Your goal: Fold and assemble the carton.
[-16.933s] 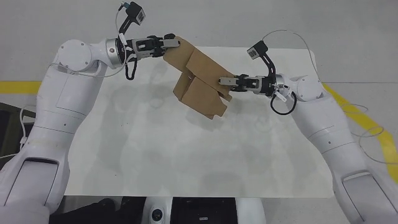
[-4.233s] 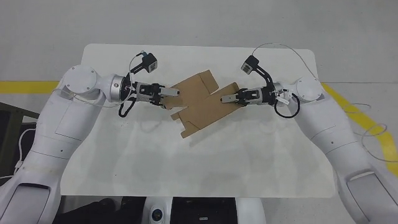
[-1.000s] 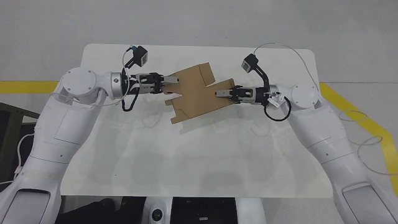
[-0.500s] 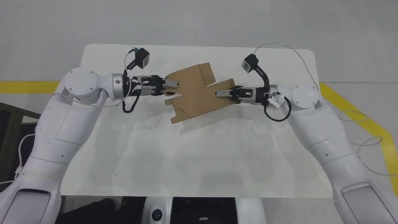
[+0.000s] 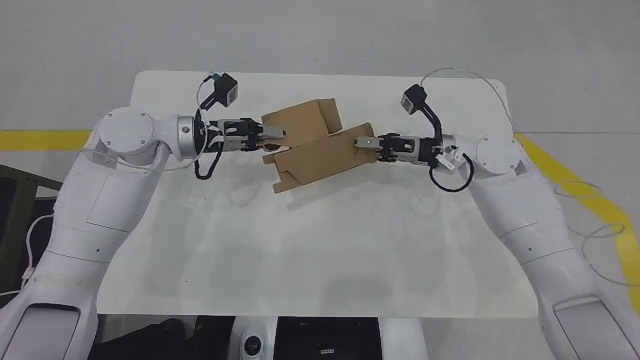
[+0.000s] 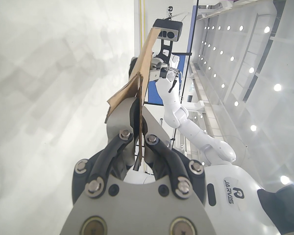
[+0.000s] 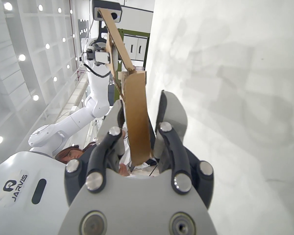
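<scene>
Top view — a brown cardboard carton [image 5: 315, 145], partly folded, lies over the far middle of the white table [image 5: 300, 270], spanning the gap between the two grippers. Its panels stand at different angles: one broad flap tilts up toward the far side, and a longer panel runs toward the right arm. A notched corner points toward the near edge of the table; whether that corner rests on the surface or hangs just above it cannot be told.

The left gripper [image 5: 272, 140] meets the carton at its left end. In the left wrist view its fingers [image 6: 123, 113] are drawn close together with the cardboard edge pinched between them, so the sheet is firmly clamped.

The right gripper [image 5: 362, 143] meets the carton at its right end. In the right wrist view a narrow flap passes between its fingers [image 7: 172, 116], which stand well apart — one finger lies against the flap, while the other appears to be clear of it, with a dark gap between the two.

Both arms reach inward from opposite sides, with their grippers facing each other across the carton.
</scene>
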`<state>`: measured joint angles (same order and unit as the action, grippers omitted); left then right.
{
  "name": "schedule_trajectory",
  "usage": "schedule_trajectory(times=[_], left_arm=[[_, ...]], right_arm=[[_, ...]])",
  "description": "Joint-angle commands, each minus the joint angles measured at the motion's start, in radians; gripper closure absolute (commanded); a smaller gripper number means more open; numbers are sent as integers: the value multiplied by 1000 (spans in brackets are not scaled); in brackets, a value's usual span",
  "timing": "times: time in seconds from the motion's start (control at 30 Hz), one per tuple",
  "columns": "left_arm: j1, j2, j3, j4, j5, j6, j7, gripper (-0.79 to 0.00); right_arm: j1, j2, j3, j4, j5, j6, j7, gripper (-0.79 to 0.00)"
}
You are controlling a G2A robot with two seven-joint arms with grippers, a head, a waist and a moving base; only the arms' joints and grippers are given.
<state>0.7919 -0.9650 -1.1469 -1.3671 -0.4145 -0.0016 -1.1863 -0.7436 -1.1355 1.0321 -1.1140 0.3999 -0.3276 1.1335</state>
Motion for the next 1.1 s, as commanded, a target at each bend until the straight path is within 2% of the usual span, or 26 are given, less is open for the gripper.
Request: schedule_trajectory(times=[0.0,0.1,0.23,0.43,0.53,0.67,0.87,1.07], left_arm=[[2,2,-4,-7,11,-20,-6,0],[7,4,-5,-25,30,-55,-27,0],[15,6,-1,-48,49,-98,-57,0],[20,7,4,-77,42,-157,-99,0],[22,8,0,-84,24,-183,-118,0],[23,8,-3,-93,-5,-203,-142,0],[27,7,8,-106,-8,-200,-156,0],[28,7,16,-112,-16,-196,-164,0]], right_arm=[[-7,10,35,-13,-10,-6,-7,-785],[-22,23,85,-54,4,-36,3,-785],[-46,28,117,-120,103,-81,69,-785],[-24,10,47,-123,191,-113,191,-785],[-4,-5,4,-96,222,-134,221,-748],[22,-22,-42,-81,248,-141,218,-763],[44,-36,-83,-60,260,-151,208,-739],[57,-44,-106,-42,278,-153,206,-610]])
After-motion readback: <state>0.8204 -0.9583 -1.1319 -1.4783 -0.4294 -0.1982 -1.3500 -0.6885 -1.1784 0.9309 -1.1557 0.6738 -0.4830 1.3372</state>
